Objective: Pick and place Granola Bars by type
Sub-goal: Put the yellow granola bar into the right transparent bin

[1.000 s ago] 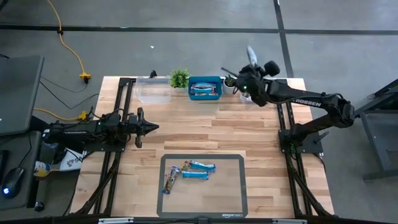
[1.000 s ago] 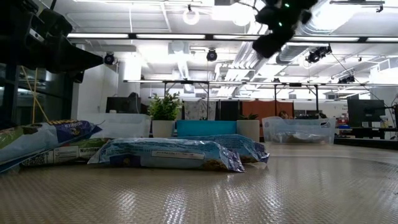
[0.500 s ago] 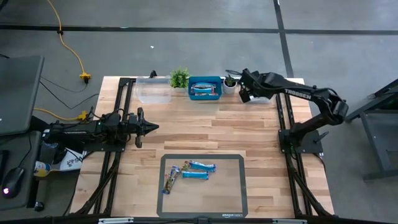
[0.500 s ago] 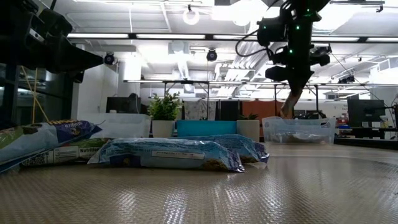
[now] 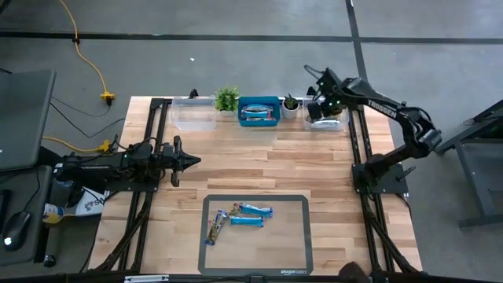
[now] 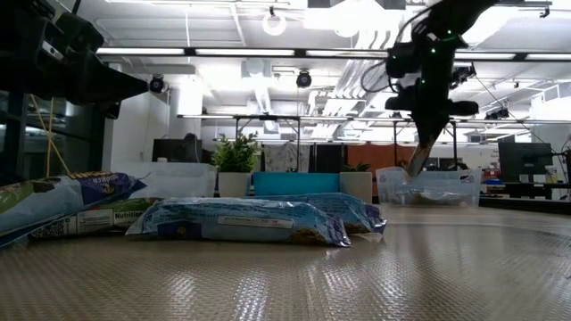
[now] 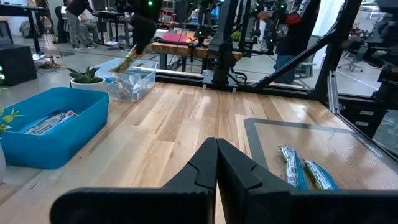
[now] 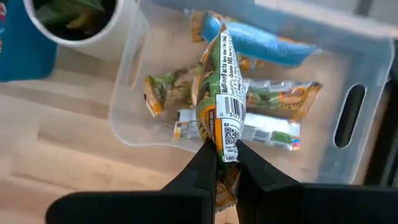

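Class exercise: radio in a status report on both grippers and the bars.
Right gripper shut on granola bar, above clear bin. Left gripper shut, parked over the table's left. Nothing in the way.

Bars in clear bin [image 8: 348, 118]: partly covered by the held bar [image 8: 222, 106], their count unclear; bin rim cut off by the frame edge. Blue bin [image 5: 259, 112]: contents too small to count from above. Mat bars [image 6: 241, 221]: overlapping at table height, leftmost cut off. Held bar's lower end: hidden between fingers.
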Available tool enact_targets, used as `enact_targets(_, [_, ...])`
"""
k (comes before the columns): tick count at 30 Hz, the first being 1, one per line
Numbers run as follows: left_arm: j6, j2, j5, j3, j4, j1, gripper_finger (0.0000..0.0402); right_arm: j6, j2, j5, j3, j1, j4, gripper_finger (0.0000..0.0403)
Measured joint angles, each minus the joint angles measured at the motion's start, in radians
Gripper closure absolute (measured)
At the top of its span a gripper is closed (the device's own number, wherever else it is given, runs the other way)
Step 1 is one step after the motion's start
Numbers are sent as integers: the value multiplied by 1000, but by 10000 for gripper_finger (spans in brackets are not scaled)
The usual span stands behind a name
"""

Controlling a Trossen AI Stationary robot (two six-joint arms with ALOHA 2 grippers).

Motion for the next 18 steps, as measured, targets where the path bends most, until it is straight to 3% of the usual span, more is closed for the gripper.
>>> enact_targets(8, [0,0,0,0,0,0,400,-27,0,-282,0,-169,59,386])
enact_targets(18, [0,0,0,0,0,0,400,-51,85,-441,0,-247,68,386])
